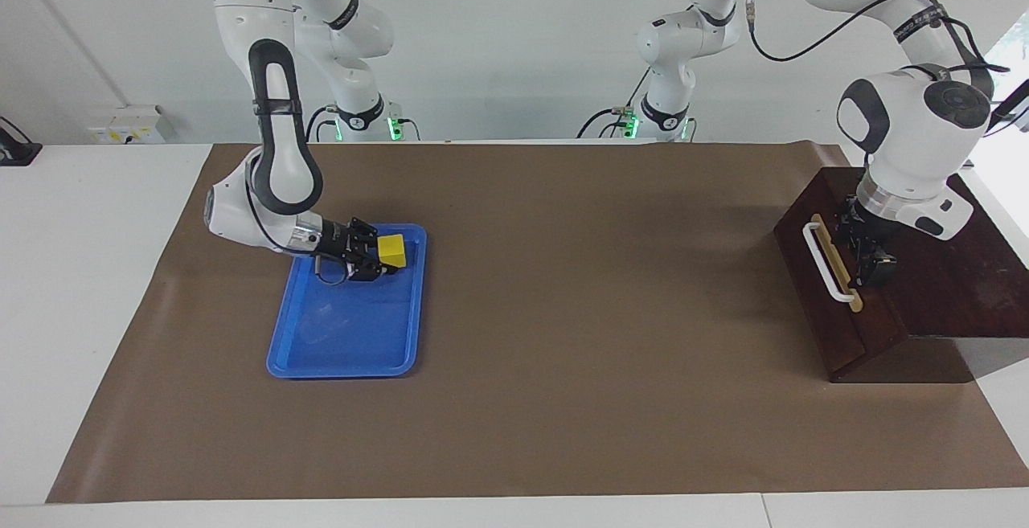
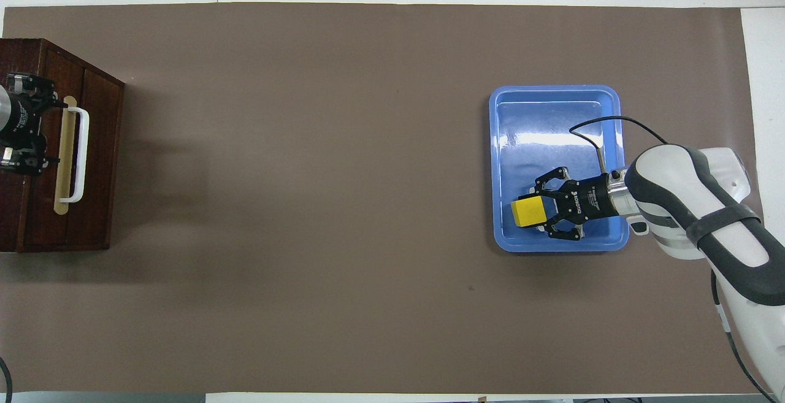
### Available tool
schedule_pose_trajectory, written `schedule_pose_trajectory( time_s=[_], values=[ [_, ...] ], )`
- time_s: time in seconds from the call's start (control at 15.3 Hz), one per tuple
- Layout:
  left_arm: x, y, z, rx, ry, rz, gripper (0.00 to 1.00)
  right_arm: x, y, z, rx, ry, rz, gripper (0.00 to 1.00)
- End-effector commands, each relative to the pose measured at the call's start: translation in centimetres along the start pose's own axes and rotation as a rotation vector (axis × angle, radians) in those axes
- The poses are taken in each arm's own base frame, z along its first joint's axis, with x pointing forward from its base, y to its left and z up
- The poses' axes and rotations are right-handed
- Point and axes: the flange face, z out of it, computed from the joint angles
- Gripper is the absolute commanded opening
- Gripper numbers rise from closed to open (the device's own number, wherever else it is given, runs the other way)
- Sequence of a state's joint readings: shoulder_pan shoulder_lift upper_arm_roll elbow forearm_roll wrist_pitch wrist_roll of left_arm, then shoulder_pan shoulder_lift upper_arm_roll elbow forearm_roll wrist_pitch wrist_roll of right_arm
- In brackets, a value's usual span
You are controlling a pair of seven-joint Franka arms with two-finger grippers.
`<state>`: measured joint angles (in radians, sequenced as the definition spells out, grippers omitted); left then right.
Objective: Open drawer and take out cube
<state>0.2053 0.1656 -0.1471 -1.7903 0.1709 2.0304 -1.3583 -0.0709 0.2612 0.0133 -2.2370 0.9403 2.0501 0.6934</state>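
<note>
The yellow cube (image 1: 391,251) (image 2: 528,211) sits between the fingers of my right gripper (image 1: 384,258) (image 2: 539,211), which is shut on it. It is low over the blue tray (image 1: 346,343) (image 2: 552,115), at the corner nearer the robots; I cannot tell whether it touches the tray floor. The dark wooden drawer (image 1: 820,303) (image 2: 98,164) with its white handle (image 1: 828,267) (image 2: 83,154) is shut, flush with its box at the left arm's end. My left gripper (image 1: 864,259) (image 2: 52,132) stands open over the drawer's top edge, right beside the handle strip, holding nothing.
A brown mat (image 1: 563,311) covers most of the table, with white tabletop (image 1: 96,271) around it. The dark box (image 1: 957,287) stands on the mat's edge at the left arm's end. A cable (image 2: 604,124) loops from the right wrist over the tray.
</note>
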Motion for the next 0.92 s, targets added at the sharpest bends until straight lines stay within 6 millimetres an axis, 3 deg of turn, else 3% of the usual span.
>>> schedule_pose_trajectory(
  time_s=[0.0,0.2,0.26,0.46,0.59,0.85],
  values=[
    [-4.5,0.1,-3.3,0.058,0.001,0.108,1.00,0.1,0.6,-0.3,0.050,0.011,0.019,1.00],
    [-11.4,-0.8,-7.5,0.075,-0.018,0.416,1.00,0.2,0.4,-0.7,0.059,0.009,0.040,1.00],
    [-12.6,-1.3,-8.6,0.070,-0.035,0.513,1.00,0.2,0.3,-0.8,0.062,0.009,0.046,1.00],
    [-14.4,-1.9,-11.1,0.086,-0.121,0.737,1.00,-0.7,-1.3,-2.2,0.081,-0.002,0.073,1.00],
    [-14.3,-2.4,-11.5,0.111,-0.164,0.905,1.00,-2.5,-2.9,-3.9,0.081,-0.021,0.064,1.00],
    [-14.2,-3.2,-11.8,0.084,-0.268,1.027,1.00,-8.2,-5.2,-10.6,0.072,0.030,-0.009,1.00]
  ],
)
